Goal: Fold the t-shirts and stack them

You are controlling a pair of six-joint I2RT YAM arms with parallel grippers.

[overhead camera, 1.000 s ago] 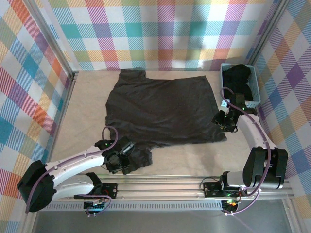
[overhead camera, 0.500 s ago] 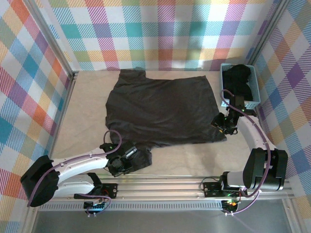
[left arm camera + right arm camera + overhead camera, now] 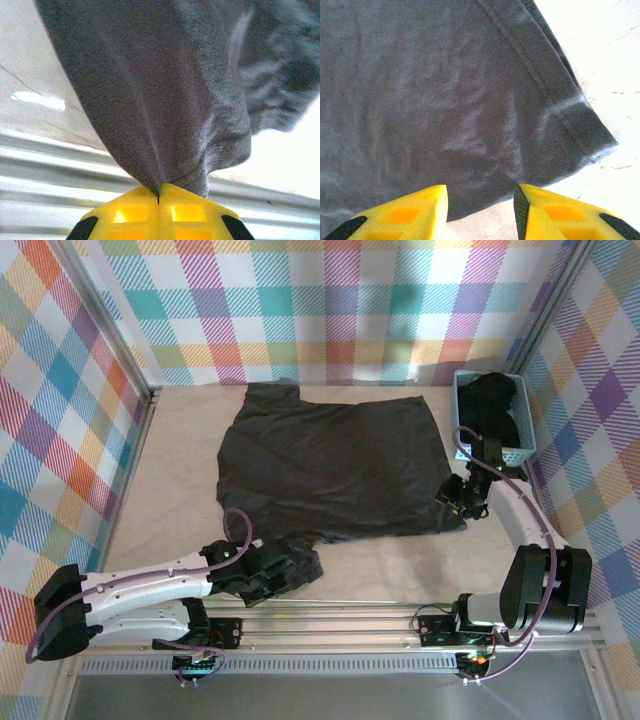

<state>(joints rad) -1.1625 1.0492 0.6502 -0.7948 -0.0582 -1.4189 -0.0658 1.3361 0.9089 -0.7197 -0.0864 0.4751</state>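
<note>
The t-shirt (image 3: 330, 465) lay spread on the counter (image 3: 180, 440), soft (likely to sag and bunch). The left hand (image 3: 159, 192) was clamped on its near sleeve; the right hand (image 3: 480, 200), spread apart, hovered over the hem corner, a sensible hold.

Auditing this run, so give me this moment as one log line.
left arm: jaws shut on t-shirt sleeve | right arm: jaws open over t-shirt's near-right corner | fold: not yet done
</note>
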